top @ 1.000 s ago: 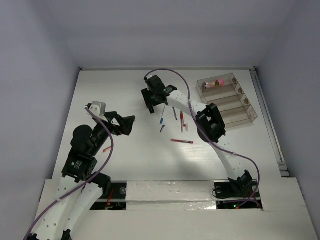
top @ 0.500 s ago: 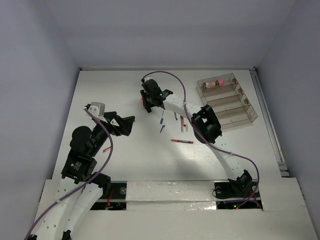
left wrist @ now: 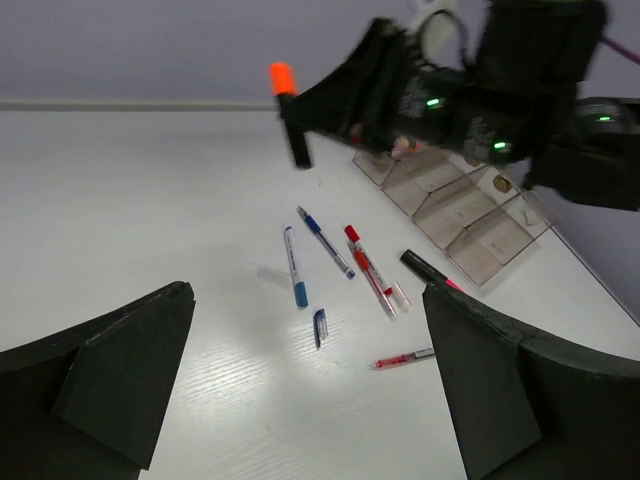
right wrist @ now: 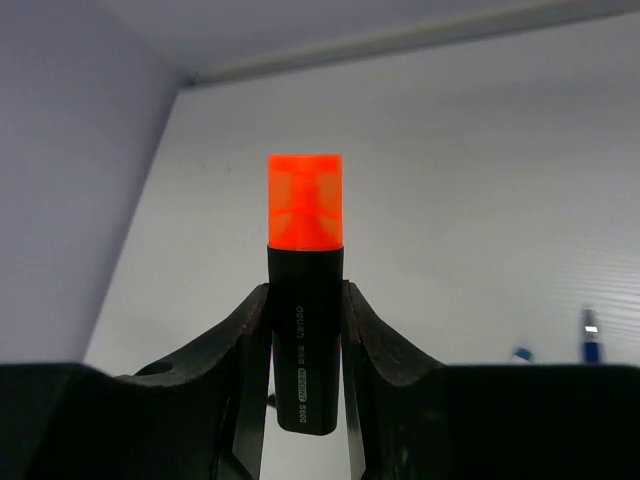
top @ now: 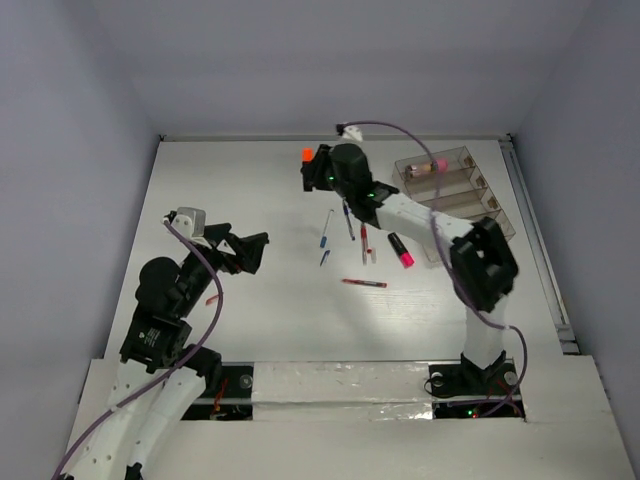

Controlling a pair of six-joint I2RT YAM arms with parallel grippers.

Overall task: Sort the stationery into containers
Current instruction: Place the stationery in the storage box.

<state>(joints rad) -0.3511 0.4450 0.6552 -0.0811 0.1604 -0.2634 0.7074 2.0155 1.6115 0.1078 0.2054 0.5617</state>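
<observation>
A white wood-grain table (top: 250, 310) sits enclosed by plain pale grey-lilac walls (top: 70, 120) under even light.

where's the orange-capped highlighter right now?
The orange-capped highlighter is clamped in the right gripper, cap up, in the top view's far centre: left of the clear organiser, beyond the loose pens.
</observation>
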